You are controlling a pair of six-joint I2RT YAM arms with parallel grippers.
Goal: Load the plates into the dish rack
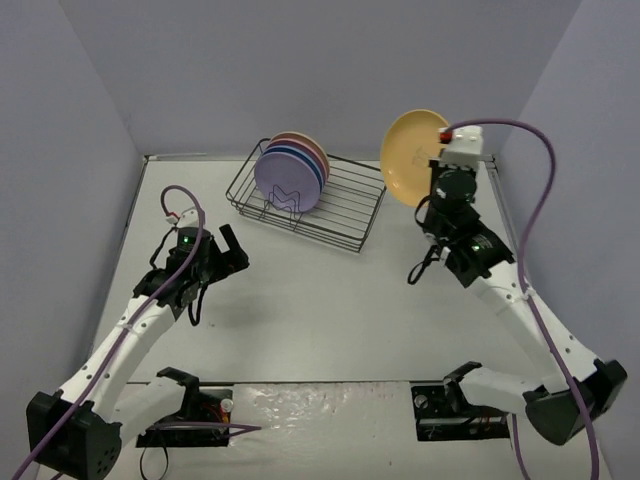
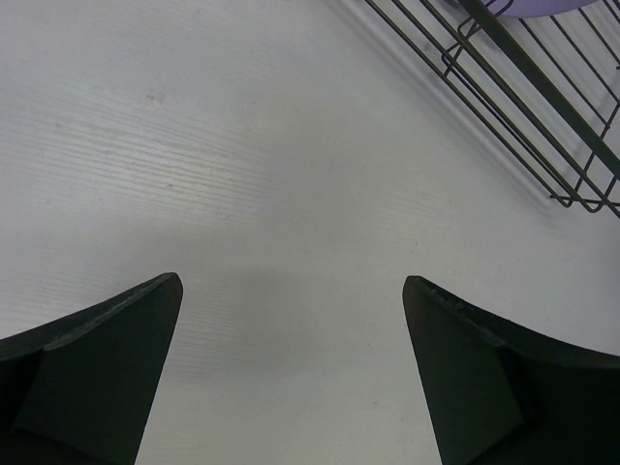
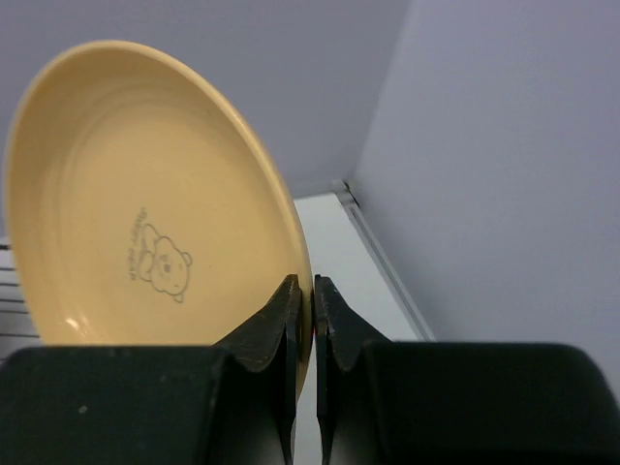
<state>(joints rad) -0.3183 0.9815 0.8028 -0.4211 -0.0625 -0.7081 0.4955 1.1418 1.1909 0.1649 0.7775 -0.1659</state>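
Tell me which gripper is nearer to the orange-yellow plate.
Right. The right gripper is shut on the rim of the orange-yellow plate, right of the dish rack. The left gripper is open above the table, by the rack's left end.

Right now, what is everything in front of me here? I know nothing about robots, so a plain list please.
yellow plate: one, orange-yellow with a small bear drawing, held on edge right of the rack
plates in rack: lilac in front, blue and pink rims behind, standing at its left end; I cannot tell if there are more behind
dish rack: one, dark wire, far middle of the table
table: one, white
cables: two, purple, along the arms
arms: two, white and black, near edge
left fingers: two, black, wide apart over bare table
right fingers: two, black, pinched on the yellow plate's rim
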